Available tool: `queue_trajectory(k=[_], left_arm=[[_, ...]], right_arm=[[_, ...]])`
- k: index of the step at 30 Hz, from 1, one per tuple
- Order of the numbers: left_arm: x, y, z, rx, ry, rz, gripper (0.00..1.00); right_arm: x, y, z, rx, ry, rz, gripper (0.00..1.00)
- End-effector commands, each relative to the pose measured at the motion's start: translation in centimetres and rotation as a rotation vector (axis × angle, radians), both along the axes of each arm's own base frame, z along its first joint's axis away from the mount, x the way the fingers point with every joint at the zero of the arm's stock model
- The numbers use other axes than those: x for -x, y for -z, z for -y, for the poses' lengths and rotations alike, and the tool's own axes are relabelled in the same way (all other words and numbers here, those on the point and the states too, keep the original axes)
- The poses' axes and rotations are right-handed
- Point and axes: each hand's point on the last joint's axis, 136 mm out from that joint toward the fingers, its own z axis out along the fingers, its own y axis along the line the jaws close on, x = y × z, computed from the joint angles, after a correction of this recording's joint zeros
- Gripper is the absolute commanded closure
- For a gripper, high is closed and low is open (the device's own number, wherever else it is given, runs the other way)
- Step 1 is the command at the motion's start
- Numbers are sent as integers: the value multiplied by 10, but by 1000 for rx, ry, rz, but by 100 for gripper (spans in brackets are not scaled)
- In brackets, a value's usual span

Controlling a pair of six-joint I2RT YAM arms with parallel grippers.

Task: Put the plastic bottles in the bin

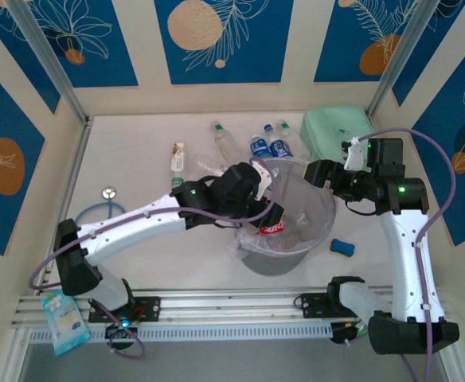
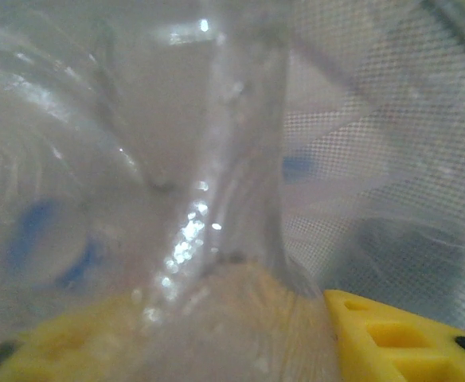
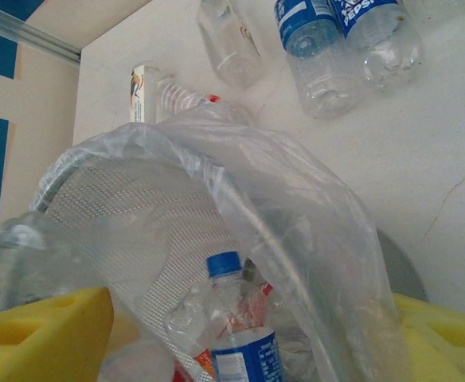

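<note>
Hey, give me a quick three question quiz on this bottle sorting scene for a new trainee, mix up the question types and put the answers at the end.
1. True or false: the bin already holds a blue-capped bottle.
2. What colour is the square case at the far right of the table? A. red B. mint green C. black
3. How many blue-labelled bottles lie on the table beyond the bin?
Key: 1 true; 2 B; 3 two.
</note>
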Motion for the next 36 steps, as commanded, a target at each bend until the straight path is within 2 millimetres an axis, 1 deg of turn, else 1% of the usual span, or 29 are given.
queue_trajectory(k=[1,2,3,5,6,8,10,15,17,20,24,26,31,36], left_arm=[[14,10,3,-29,72,-2,73],[12,8,1,-32,73,19,67],[11,6,0,-31,70,37,59],[10,-7,1,-6,91,81,34],[11,-13,2,7,102,97,24],[9,-28,1,28,109,139,12],[4,-39,-3,33,89,181,7],[-4,-65,-10,43,59,262,8],[-8,-74,-10,56,43,291,13],[-14,-78,-6,61,31,308,26],[-18,-67,8,46,38,287,43],[-16,-61,17,59,49,252,49],[-20,-43,37,75,48,206,55],[-21,-35,53,113,50,181,56]], right_arm=[[-1,-4,-5,-16,-21,11,19],[-1,-4,-5,-16,-23,11,19],[-1,-3,-5,-15,-24,9,19],[-2,-4,-5,-13,-23,13,19],[-2,-4,-5,-12,-25,15,19],[-2,-3,-5,-10,-25,12,19],[-1,-2,-5,-9,-25,13,19],[-1,-2,-5,-3,-30,15,19],[-2,-4,-4,3,-29,21,19],[-2,-6,-4,2,-30,26,19],[-1,-5,-4,-1,-30,25,19],[0,-6,-5,-3,-31,24,19],[-1,-8,-5,-9,-28,26,19],[1,-2,-7,-16,-33,9,19]])
